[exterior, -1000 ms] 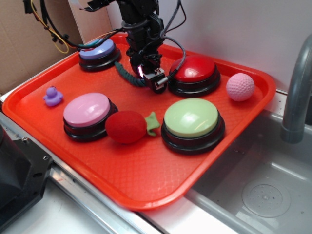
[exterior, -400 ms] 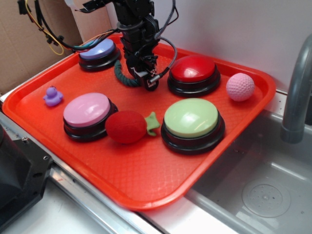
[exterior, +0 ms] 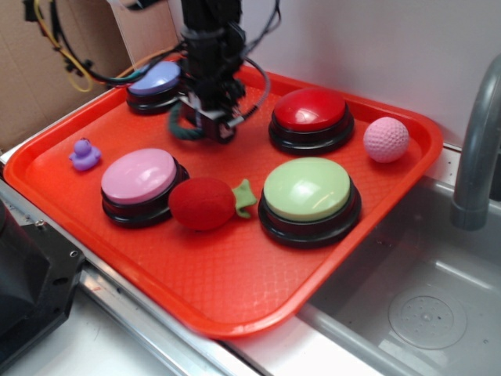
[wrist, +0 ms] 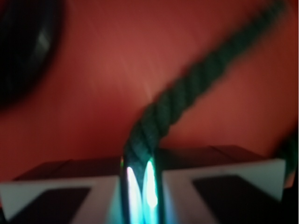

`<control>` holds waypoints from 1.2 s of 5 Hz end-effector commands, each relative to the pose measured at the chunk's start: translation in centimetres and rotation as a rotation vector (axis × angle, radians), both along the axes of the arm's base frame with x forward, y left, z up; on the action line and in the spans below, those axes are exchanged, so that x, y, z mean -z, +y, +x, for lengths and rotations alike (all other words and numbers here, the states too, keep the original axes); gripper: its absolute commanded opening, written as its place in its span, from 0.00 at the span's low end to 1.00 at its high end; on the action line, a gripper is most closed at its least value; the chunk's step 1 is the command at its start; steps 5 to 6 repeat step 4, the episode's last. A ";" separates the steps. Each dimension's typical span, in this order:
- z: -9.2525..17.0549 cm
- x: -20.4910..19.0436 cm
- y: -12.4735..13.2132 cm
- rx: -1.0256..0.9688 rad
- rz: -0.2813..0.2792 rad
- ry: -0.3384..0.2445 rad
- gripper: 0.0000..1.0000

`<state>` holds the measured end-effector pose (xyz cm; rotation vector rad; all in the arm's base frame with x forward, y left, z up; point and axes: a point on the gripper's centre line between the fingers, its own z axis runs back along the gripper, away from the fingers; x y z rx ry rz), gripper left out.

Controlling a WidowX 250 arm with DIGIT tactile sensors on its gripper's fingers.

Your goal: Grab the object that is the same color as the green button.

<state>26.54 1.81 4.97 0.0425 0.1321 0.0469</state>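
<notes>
The gripper [exterior: 210, 125] is reaching down near the far edge of the orange tray [exterior: 235, 298], between the purple dome button [exterior: 155, 81] at the far left corner and the red dome button [exterior: 311, 110] further along the same edge. Its jaws are standing nearly together, and the wrist view is showing them pinching the dark green twisted rope piece [wrist: 173, 105], which is running up from between the two pale finger pads [wrist: 56, 193] and away toward the upper right over bare tray surface. In the exterior view the rope's [exterior: 182, 125] loop is sticking out to the left of the gripper, just beside the purple button's black base; whether it is touching the tray or hanging clear cannot be told. The pale green dome button [exterior: 307, 188] is sitting on its black base toward the right side of the tray, well apart from the gripper. The red plush strawberry [exterior: 205, 203] is lying just left of it, its green leaf touching or almost touching the green button's base, and its other side is resting against the pink dome button [exterior: 139, 175]. A small purple duck [exterior: 84, 154] is standing near the left edge, and a pink dimpled ball [exterior: 386, 139] is resting near the far right corner. A grey faucet pipe [exterior: 476, 149] is rising over the metal sink [exterior: 423, 313] to the right of the tray.
</notes>
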 end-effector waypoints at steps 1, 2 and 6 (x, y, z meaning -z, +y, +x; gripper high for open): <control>-2.2 -12.5 -2.6 0.008 0.054 -0.123 0.00; -4.3 -16.4 -4.0 0.071 0.035 -0.156 0.00; -5.2 -18.9 -4.7 0.049 0.104 -0.237 0.00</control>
